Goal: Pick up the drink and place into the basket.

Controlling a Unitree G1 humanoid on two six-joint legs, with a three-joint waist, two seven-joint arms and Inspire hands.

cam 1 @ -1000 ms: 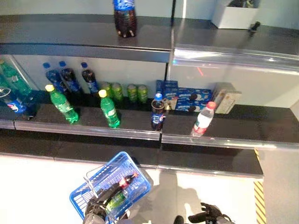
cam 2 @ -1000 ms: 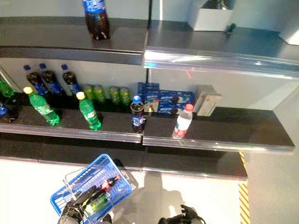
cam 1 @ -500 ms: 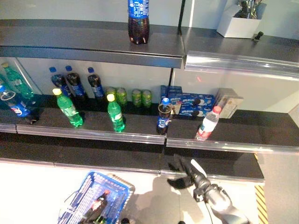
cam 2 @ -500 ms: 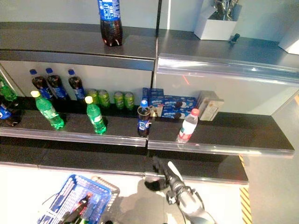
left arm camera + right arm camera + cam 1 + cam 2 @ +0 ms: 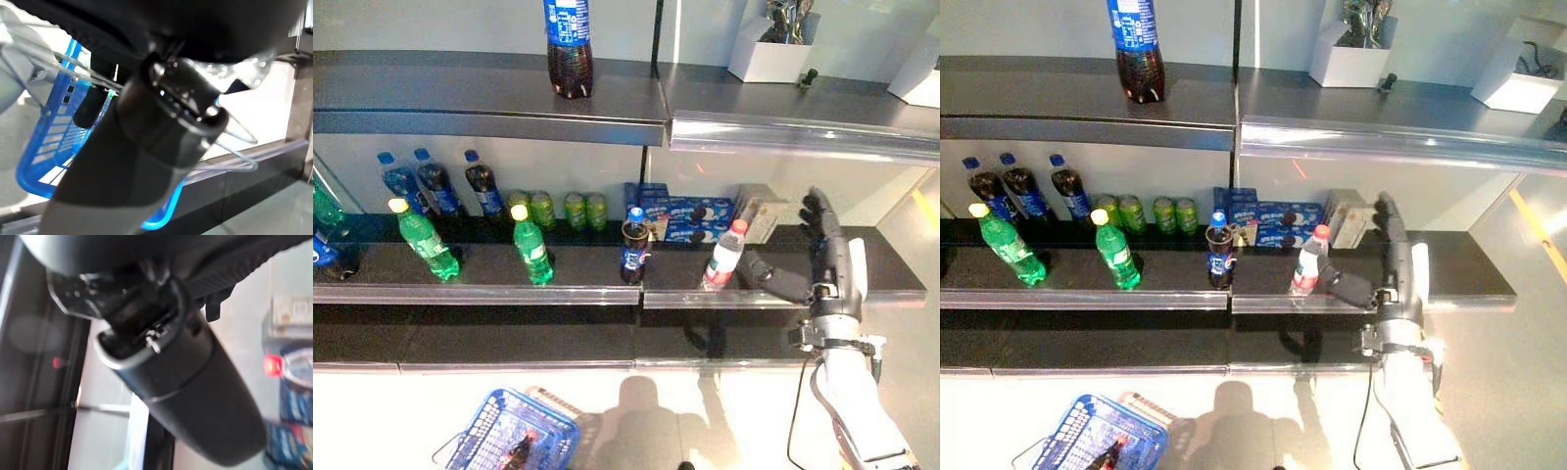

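Observation:
A clear drink bottle with a red cap point(image 5: 722, 257) stands at the front of the middle shelf point(image 5: 558, 292); its cap also shows in the right wrist view point(image 5: 274, 364). My right hand point(image 5: 827, 262) is open just right of it, fingers straight up and thumb reaching toward the bottle without touching it. The blue basket point(image 5: 514, 441) hangs low at the left with drinks inside. In the left wrist view my left hand point(image 5: 171, 122) is shut on the blue basket's wire handles point(image 5: 234, 134).
On the same shelf stand a dark cola bottle point(image 5: 633, 250), green bottles point(image 5: 530, 247), dark bottles point(image 5: 435, 181), green cans point(image 5: 558, 209) and blue snack boxes point(image 5: 690, 211). A large cola bottle point(image 5: 568, 44) and a white box point(image 5: 773, 54) stand on the top shelf.
My right hand has risen from near the floor to shelf height beside the red-capped bottle. The blue basket has dropped lower at the left. The camera has shifted.

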